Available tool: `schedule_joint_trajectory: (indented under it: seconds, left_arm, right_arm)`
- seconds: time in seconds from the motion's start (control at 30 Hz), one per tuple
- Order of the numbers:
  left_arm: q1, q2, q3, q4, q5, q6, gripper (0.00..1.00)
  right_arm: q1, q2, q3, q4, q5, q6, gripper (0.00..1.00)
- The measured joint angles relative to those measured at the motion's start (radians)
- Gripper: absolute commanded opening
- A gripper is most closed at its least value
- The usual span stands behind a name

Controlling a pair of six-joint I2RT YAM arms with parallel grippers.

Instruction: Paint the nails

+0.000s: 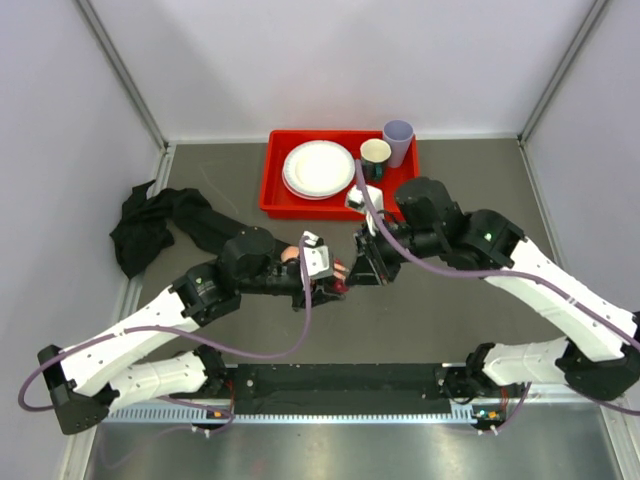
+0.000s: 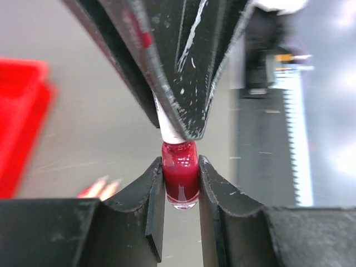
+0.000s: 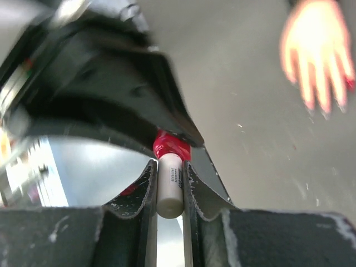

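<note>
A small bottle of red nail polish (image 2: 181, 181) is clamped between the fingers of my left gripper (image 2: 180, 167), which is shut on it above the table. My right gripper (image 3: 169, 171) is shut on the bottle's white cap (image 3: 169, 189), end to end with the left one (image 1: 330, 282). The pale mannequin hand (image 3: 317, 50) lies flat on the table beyond, fingers spread, and one red nail (image 3: 349, 82) shows, blurred. In the top view the hand (image 1: 290, 253) is mostly hidden behind the left wrist, with its black sleeve (image 1: 195, 218) trailing left.
A red tray (image 1: 285, 200) at the back holds white plates (image 1: 318, 168), a dark cup (image 1: 376, 155) and a lilac cup (image 1: 398, 140). A bunched black cloth (image 1: 138, 235) lies at the left wall. Purple cables loop from both arms.
</note>
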Motion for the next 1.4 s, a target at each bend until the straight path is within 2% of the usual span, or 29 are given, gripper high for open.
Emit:
schedule_joint_trajectory:
  seconds: [0.2,0.4,0.9,1.4]
  left_arm:
    - [0.006,0.039,0.052,-0.038,0.251,-0.08,0.0]
    - [0.009,0.064,0.069,-0.042,0.344,-0.097,0.0]
    - [0.005,0.094,0.082,-0.084,0.366,-0.047,0.0]
    - [-0.003,0.045,0.082,-0.079,0.233,-0.045,0.0]
  right_arm:
    - [0.004,-0.099,-0.084,0.05,-0.2,-0.203,0.0]
    - [0.006,-0.118,-0.089,0.049,-0.275,-0.296,0.0]
    - [0.006,-0.174,-0.089,0.049,-0.21,-0.319,0.0]
    - [0.005,-0.176,-0.089,0.067,-0.179,-0.321,0.0]
